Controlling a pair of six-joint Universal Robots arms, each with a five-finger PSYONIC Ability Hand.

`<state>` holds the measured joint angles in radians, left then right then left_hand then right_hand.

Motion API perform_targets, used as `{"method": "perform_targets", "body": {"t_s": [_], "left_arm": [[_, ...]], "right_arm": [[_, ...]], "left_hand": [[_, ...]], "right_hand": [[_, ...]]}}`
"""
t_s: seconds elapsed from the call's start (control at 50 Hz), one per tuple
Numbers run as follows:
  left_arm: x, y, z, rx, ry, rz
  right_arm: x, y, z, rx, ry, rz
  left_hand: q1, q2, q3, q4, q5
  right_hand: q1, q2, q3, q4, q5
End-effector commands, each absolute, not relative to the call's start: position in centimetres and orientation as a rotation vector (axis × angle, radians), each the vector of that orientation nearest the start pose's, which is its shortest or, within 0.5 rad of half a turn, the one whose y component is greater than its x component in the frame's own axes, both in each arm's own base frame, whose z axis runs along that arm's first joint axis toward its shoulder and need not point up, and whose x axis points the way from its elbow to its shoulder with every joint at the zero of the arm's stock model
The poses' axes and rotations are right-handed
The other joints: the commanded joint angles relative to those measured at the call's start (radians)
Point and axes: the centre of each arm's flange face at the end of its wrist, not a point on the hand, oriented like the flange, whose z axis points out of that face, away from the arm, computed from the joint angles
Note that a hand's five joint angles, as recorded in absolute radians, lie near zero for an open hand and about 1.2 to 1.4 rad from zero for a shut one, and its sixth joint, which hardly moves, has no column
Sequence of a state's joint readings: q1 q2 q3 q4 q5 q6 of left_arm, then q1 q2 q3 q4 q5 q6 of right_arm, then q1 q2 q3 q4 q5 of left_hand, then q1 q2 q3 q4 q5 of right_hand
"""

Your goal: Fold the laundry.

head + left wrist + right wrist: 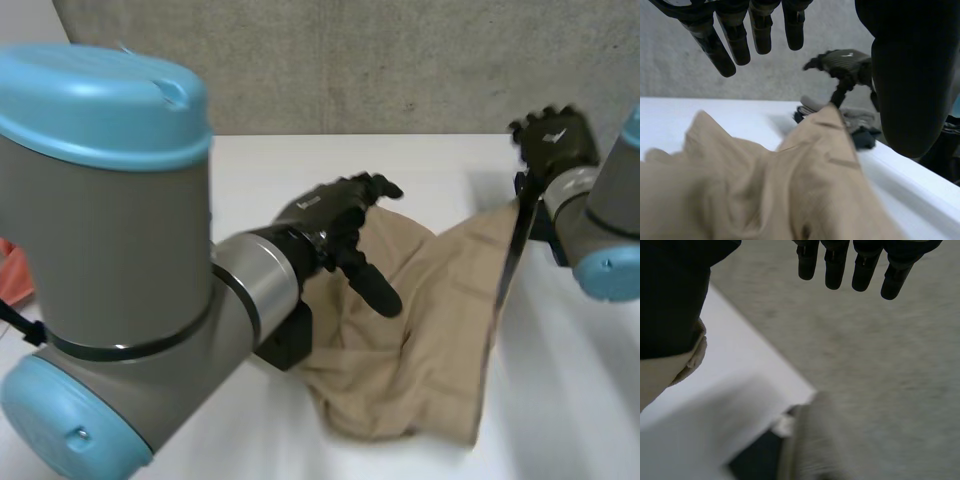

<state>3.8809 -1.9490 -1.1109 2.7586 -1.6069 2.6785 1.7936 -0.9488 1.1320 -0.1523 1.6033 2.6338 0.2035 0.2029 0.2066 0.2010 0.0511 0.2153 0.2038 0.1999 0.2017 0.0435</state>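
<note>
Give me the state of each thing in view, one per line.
tan cloth: crumpled on the table, one corner lifted.
left hand: open, above the cloth's middle.
right hand: raised, pinching the lifted corner.
dark clothes: heaped beyond the cloth.

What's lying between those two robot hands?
In the head view, the tan cloth spans it: bunched below the left robot hand, rising to a corner pinched by the right robot hand.
</note>
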Motion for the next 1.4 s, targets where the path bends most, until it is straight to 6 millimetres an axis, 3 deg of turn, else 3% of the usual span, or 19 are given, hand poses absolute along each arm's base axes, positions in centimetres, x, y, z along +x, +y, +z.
{"method": "perform_targets", "body": {"t_s": [0.02, 0.14, 0.24, 0.34, 0.48, 0.54, 0.64, 0.78, 1.02, 1.16, 1.26, 1.4], "left_arm": [[-33.6, -16.5, 29.7, -0.360, -2.079, 1.357], [-31.7, -17.5, 29.1, -0.418, -2.149, 1.429], [-29.8, -17.9, 27.8, -0.550, -2.241, 1.485], [-28.7, -17.2, 26.6, -0.715, -2.304, 1.511], [-27.2, -15.9, 25.5, -0.916, -2.338, 1.587], [-26.9, -16.0, 24.9, -0.948, -2.341, 1.625], [-26.7, -16.3, 23.4, -1.028, -2.351, 1.669], [-27.1, -18.1, 20.5, -1.108, -2.391, 1.666], [-28.2, -20.3, 17.4, -1.146, -2.440, 1.603], [-28.8, -21.4, 16.7, -1.178, -2.449, 1.596], [-29.3, -21.8, 16.5, -1.193, -2.449, 1.590], [-29.6, -21.8, 16.8, -1.203, -2.454, 1.567]], "right_arm": [[21.2, -43.3, 24.4, -0.796, 2.212, -2.407], [21.8, -39.8, 25.5, -0.877, 2.300, -2.139], [21.0, -37.4, 27.2, -0.888, 2.471, -2.000], [19.9, -35.3, 29.6, -0.907, 2.593, -1.985], [19.4, -31.6, 33.3, -1.027, 2.578, -2.040], [19.4, -30.2, 33.9, -1.075, 2.577, -2.024], [20.6, -25.8, 32.7, -1.250, 2.587, -1.785], [21.9, -21.3, 30.5, -1.338, 2.562, -1.560], [22.9, -16.1, 24.2, -1.331, 2.561, -1.158], [23.1, -15.3, 20.8, -1.320, 2.534, -1.216], [23.4, -15.7, 18.1, -1.296, 2.506, -1.366], [23.8, -17.0, 15.5, -1.259, 2.467, -1.545]], "left_hand": [[-0.029, -0.028, -0.032, -0.026, -0.051], [-0.029, -0.028, -0.032, -0.026, -0.051], [-0.029, -0.028, -0.032, -0.026, -0.051], [-0.029, -0.028, -0.032, -0.026, -0.051], [-0.029, -0.028, -0.032, -0.026, -0.051], [-0.029, -0.028, -0.032, -0.026, -0.051], [-0.029, -0.028, -0.032, -0.026, -0.051], [0.036, 0.037, 0.033, 0.039, 0.014], [0.405, 0.406, 0.402, 0.408, 0.383], [0.870, 0.870, 0.867, 0.872, 0.848], [1.154, 1.155, 1.151, 1.156, 1.132], [1.193, 1.193, 1.190, 1.195, 1.171]], "right_hand": [[-0.041, -0.029, -0.025, -0.027, -0.044], [-0.041, -0.029, -0.025, -0.027, -0.044], [-0.041, -0.029, -0.025, -0.027, -0.044], [-0.041, -0.029, -0.025, -0.027, -0.044], [-0.041, -0.029, -0.025, -0.027, -0.044], [-0.041, -0.029, -0.025, -0.027, -0.044], [-0.041, -0.029, -0.025, -0.027, -0.044], [-0.041, -0.029, -0.025, -0.027, -0.044], [0.085, 0.097, 0.100, 0.099, 0.082], [0.135, 0.147, 0.151, 0.149, 0.133], [0.249, 0.261, 0.265, 0.263, 0.246], [0.496, 0.508, 0.511, 0.510, 0.493]]}}
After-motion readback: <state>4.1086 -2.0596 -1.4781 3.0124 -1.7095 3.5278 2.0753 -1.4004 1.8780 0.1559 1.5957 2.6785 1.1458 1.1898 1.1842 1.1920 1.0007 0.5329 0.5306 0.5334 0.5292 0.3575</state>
